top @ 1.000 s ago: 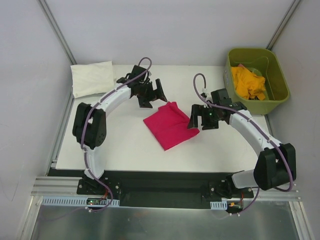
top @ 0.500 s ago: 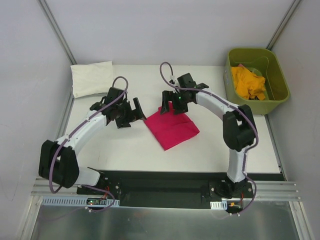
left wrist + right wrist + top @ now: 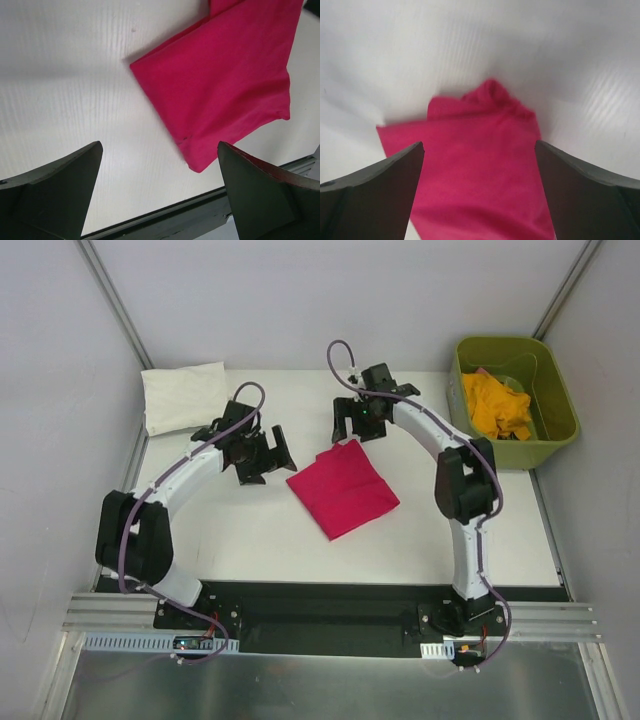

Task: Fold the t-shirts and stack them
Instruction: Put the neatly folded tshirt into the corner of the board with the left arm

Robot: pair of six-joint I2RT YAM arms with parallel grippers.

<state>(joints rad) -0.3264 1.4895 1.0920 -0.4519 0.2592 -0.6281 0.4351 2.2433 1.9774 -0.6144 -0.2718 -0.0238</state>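
Top view: magenta-pink t-shirt point(image 3: 343, 490) lies folded flat near the middle of the white table point(image 3: 250, 540). It forms a rough rectangle turned cornerwise, with one corner pointing to the far edge.

Left gripper point(image 3: 268, 460): jaws spread wide, nothing between them. It sits just beside the shirt's left corner, on the left side, over bare table. No contact with the cloth is visible. In the left wrist view the shirt point(image 3: 225, 85) fills the upper right of the frame. One folded corner points toward the gap between the fingers point(image 3: 55, 195), and the cloth lies ahead of the tips, apart from them.

Right gripper point(image 3: 356, 426): jaws also spread wide, holding nothing. It stands at the shirt's far corner. In the right wrist view the shirt point(image 3: 480, 170) runs between the two dark fingers point(image 3: 375, 195), with a small bunched ridge of cloth at the far corner, centred in the gap. I cannot tell whether the tips touch the cloth or the table.

White t-shirt point(image 3: 183, 397): folded, at the far left corner of the table, well apart from both grippers.

Orange-yellow t-shirt point(image 3: 495, 405): crumpled inside the olive-green bin point(image 3: 510, 455) at the far right.
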